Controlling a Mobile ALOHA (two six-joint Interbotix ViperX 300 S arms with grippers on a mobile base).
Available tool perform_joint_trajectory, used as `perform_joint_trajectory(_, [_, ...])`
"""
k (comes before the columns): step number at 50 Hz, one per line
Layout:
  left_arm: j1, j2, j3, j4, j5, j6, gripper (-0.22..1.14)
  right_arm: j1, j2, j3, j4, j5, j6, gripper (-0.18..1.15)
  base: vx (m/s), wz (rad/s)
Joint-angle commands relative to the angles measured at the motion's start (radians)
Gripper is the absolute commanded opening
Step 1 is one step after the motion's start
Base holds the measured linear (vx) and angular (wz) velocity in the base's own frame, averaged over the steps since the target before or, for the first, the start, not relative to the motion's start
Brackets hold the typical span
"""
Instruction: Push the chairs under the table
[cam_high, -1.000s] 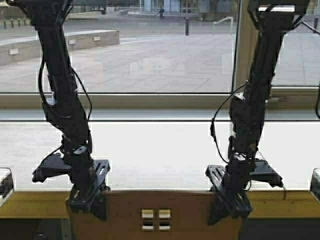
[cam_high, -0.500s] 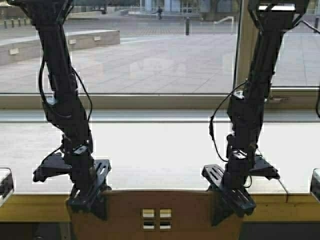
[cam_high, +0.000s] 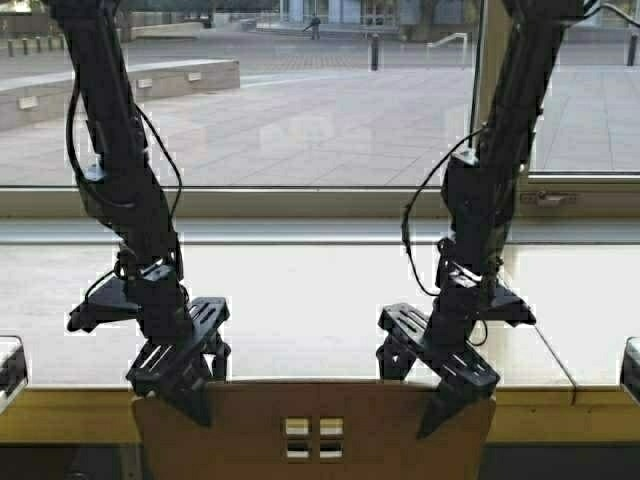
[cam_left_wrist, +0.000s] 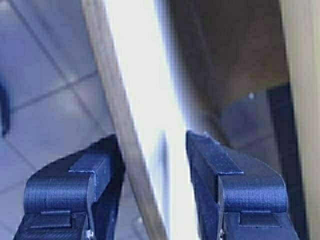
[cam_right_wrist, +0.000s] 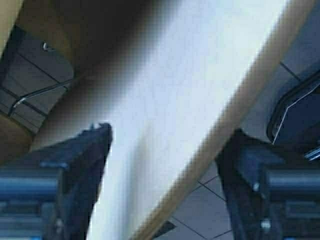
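Note:
A tan plywood chair (cam_high: 380, 440) stands at the bottom centre of the high view, its backrest with four square cutouts (cam_high: 312, 438) against the yellowish front edge of the pale table (cam_high: 60, 412). My left gripper (cam_high: 193, 405) is open and straddles the backrest's top edge near its left corner. The left wrist view shows the plywood edge (cam_left_wrist: 120, 115) between the fingers (cam_left_wrist: 100, 170), close to one of them. My right gripper (cam_high: 437, 418) is open wide and straddles the top edge near the right corner. The right wrist view shows the backrest (cam_right_wrist: 235, 110) crossing the gap of the gripper (cam_right_wrist: 167, 145).
The tabletop (cam_high: 310, 310) runs along a large window with a sill (cam_high: 300, 205) and a paved plaza outside. Dark objects sit at the table's far left (cam_high: 10, 365) and far right (cam_high: 630, 365). Tiled floor (cam_left_wrist: 40, 100) lies below the chair.
Both arms have leaned forward and inward. Both grippers have tilted and shifted toward the chair's middle, the right one most. The chair's backrest stays against the table edge.

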Motion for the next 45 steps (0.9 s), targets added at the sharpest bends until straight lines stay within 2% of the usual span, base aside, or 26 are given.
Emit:
perform_joint_trajectory(1, [-0.003, -0.114, 0.035, -0.009, 0.008, 0.000, 0.75, -0.023, -0.121, 0.044, 0.000, -0.014, -0.002, 0.93, 0.00, 0.00])
perform_joint_trajectory(12, [0.023, -0.290, 0.126, -0.006, 0.012, 0.018, 0.75, -0.035, -0.281, 0.152, 0.000, -0.054, -0.002, 0.93, 0.00, 0.00])
perform_joint_trajectory(19, [0.084, -0.468, 0.199, 0.064, 0.012, 0.064, 0.75, -0.035, -0.408, 0.192, -0.048, -0.091, -0.018, 0.92, -0.01, -0.01])
perform_joint_trajectory(33, [0.291, -0.968, 0.353, 0.442, 0.043, 0.331, 0.75, -0.041, -0.749, 0.307, -0.491, -0.270, -0.061, 0.92, -0.02, 0.04])
perform_joint_trajectory(39, [0.327, -1.155, 0.370, 0.609, 0.063, 0.428, 0.74, -0.052, -0.911, 0.331, -0.716, -0.314, -0.060, 0.92, -0.03, 0.17])
perform_joint_trajectory(45, [0.336, -1.302, 0.390, 0.693, 0.072, 0.453, 0.74, -0.066, -1.042, 0.354, -0.857, -0.318, -0.057, 0.92, -0.02, 0.22])
